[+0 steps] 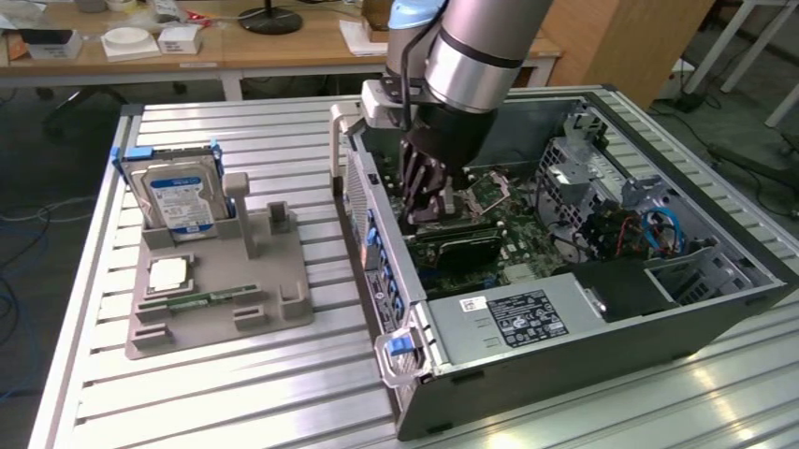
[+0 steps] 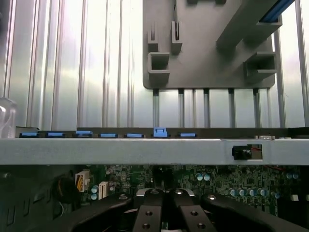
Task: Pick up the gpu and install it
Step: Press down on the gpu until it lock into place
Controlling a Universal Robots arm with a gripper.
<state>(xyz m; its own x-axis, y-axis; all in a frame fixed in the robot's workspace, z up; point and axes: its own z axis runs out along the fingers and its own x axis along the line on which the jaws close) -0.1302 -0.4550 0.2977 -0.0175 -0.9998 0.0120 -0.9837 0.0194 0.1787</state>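
The hand [image 1: 431, 208] is down inside the open computer case [image 1: 699, 309], its fingers [image 2: 161, 212] closed together just above the motherboard [image 1: 518, 245]. The gpu [image 1: 459, 245] stands on edge in a slot on the board beside the hand. Beyond the case wall, away from the hand, a grey holder [image 1: 219, 299] on the desk [image 1: 163, 412] carries the hard drive [image 1: 179, 195].

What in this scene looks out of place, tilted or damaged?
Nothing stands out. The hard drive stands upright in the grey holder, the memory stick lies flat on it, and the end effector is inside the open computer case, over the motherboard.
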